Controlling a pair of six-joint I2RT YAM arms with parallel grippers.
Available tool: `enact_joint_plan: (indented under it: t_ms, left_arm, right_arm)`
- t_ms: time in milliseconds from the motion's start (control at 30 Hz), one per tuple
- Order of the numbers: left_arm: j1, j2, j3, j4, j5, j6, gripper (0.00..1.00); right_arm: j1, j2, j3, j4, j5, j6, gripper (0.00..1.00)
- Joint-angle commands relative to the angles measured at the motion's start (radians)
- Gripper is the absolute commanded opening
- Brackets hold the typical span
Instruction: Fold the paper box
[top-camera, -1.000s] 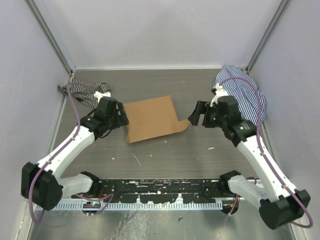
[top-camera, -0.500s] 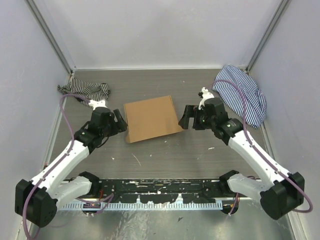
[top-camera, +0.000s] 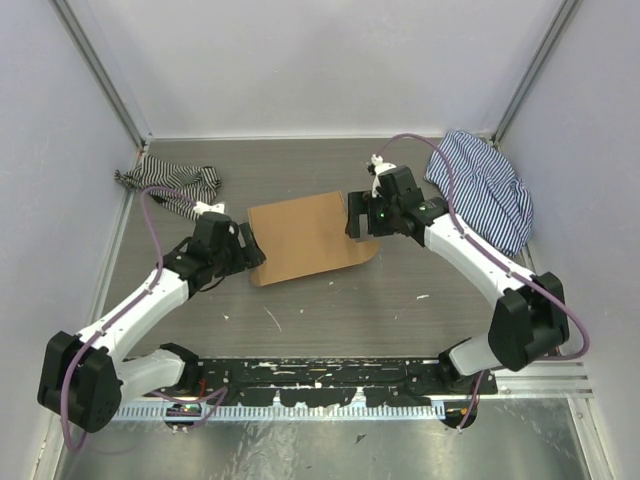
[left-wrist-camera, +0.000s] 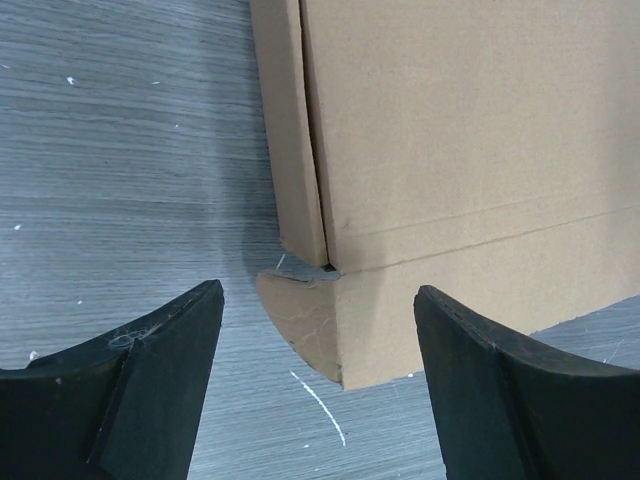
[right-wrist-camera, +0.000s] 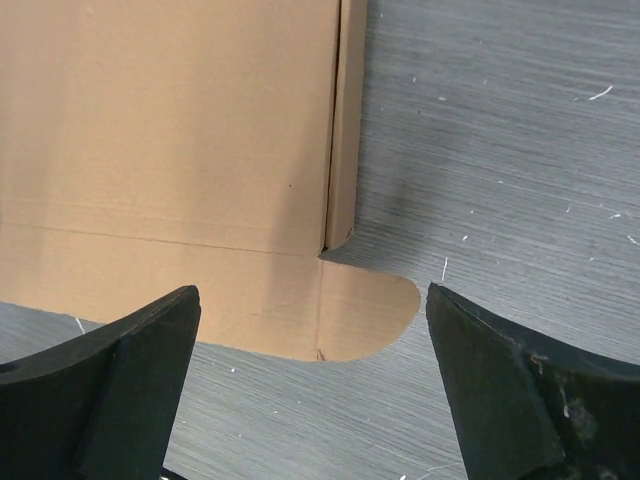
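**Both grippers closed in on the box**

Since one second ago your right gripper (top-camera: 357, 216) has come in from the right and now sits at the far right edge of the box (top-camera: 305, 238), while your left gripper (top-camera: 250, 246) has moved a little closer to the near left corner. The box has hardly shifted. It lies flat in the middle of the table (top-camera: 330, 300), a bit turned, between the two grippers.

Both pairs of fingers are spread wide and hold nothing (the wrist views show only cardboard and table between them).

Be careful with these risks:

- The table looks smooth, so a push from one side only could slide or turn the box instead of lifting the side flap (right-wrist-camera: 345, 120).
- A finger could catch only the rounded tab (right-wrist-camera: 365, 310) at the corner and bend it the wrong way.
- If you come down too low, the fingertips may press the flap flat and not get under its edge.
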Motion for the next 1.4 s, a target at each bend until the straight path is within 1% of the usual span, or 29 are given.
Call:
enact_joint_plan:
  t_ms: [0,233,367,500,700,833,933,1067,1233,1300,1367]
  left_arm:
    - [0.004,0.022,-0.020,0.060,0.029,-0.012,0.83]
    - [0.004,0.082,-0.001,0.074,0.060,-0.014,0.82]
    - [0.002,0.100,0.017,0.034,0.096,-0.011,0.81]
    - [-0.005,0.094,0.015,0.008,0.135,-0.018,0.80]
    - [-0.033,0.082,-0.020,0.050,0.151,-0.059,0.80]
    - [-0.049,0.105,-0.029,0.076,0.145,-0.066,0.79]
    - [-0.058,0.124,-0.028,0.084,0.137,-0.067,0.79]
    - [-0.068,0.149,-0.023,0.096,0.141,-0.075,0.79]
    - [-0.081,0.152,-0.013,0.105,0.143,-0.082,0.79]
    - [-0.087,0.153,-0.008,0.103,0.148,-0.084,0.79]
    - [-0.094,0.153,-0.006,0.103,0.151,-0.087,0.79]
  right_arm:
    - [0.014,0.047,0.020,0.024,-0.042,-0.020,0.99]
    - [0.071,0.097,0.000,0.048,-0.032,-0.003,0.96]
    - [0.084,0.098,-0.023,0.047,-0.028,0.001,0.95]
    - [0.085,0.095,-0.047,0.053,-0.028,0.001,0.95]
    - [0.091,0.109,-0.070,0.068,-0.044,-0.004,0.95]
    - [0.092,0.116,-0.076,0.067,0.004,-0.013,0.95]
    - [0.092,0.125,-0.070,0.064,0.038,-0.017,0.98]
    - [0.092,0.145,-0.070,0.078,-0.040,-0.021,0.98]
    - [0.092,0.139,-0.090,0.098,-0.138,-0.028,0.94]
    - [0.092,0.130,-0.096,0.098,-0.166,-0.025,0.90]
    - [0.092,0.115,-0.103,0.097,-0.196,-0.023,0.90]
